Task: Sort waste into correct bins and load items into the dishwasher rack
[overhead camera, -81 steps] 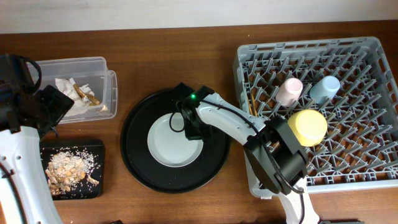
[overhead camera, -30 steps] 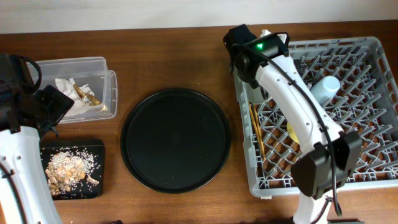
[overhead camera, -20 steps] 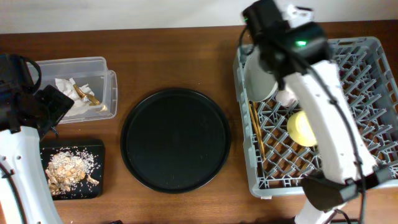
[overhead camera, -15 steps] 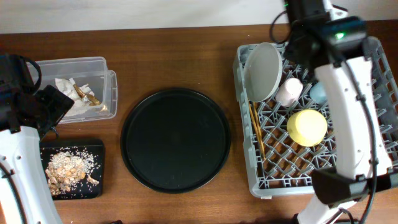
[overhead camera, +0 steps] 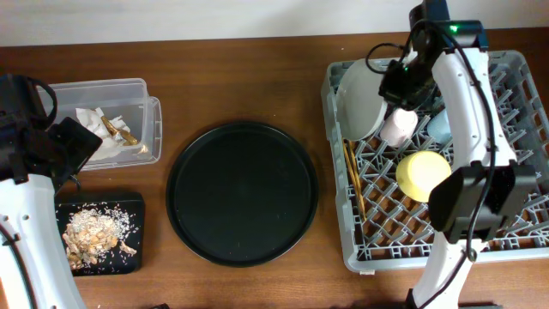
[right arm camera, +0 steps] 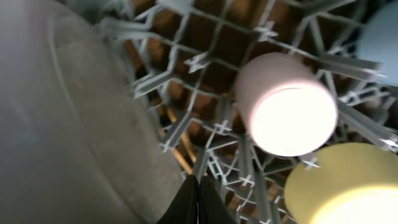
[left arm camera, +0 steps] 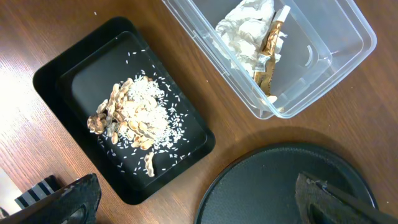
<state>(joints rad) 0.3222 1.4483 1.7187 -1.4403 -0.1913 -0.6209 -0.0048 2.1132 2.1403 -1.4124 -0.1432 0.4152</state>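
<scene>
The grey rack (overhead camera: 515,240) holds the pale grey plate (overhead camera: 360,99) standing on edge at its left, the pink cup (overhead camera: 399,127), the light-blue cup (overhead camera: 439,129), the yellow bowl (overhead camera: 423,174) and the chopsticks (overhead camera: 352,180). My right gripper (overhead camera: 396,90) hangs over the rack between plate and pink cup. In the right wrist view it (right arm camera: 198,202) is shut and empty, with the plate (right arm camera: 62,124) to its left and the pink cup (right arm camera: 286,112) to its right. My left gripper (left arm camera: 199,205) is open and empty above the table. Napkins (left arm camera: 249,31) lie in the clear tub (left arm camera: 336,68); crumbs (left arm camera: 134,118) lie in the black tray (left arm camera: 56,81).
The large round black tray (overhead camera: 242,193) lies bare between the bins and the rack; its rim also shows in the left wrist view (left arm camera: 273,186). The clear tub (overhead camera: 129,90) and the small black tray (overhead camera: 129,206) sit at the table's left, under my left arm.
My right arm lifted the plate off the round tray, carried it to the rack and left it standing on edge there. The right gripper now hangs shut beside it. The left arm is still.
</scene>
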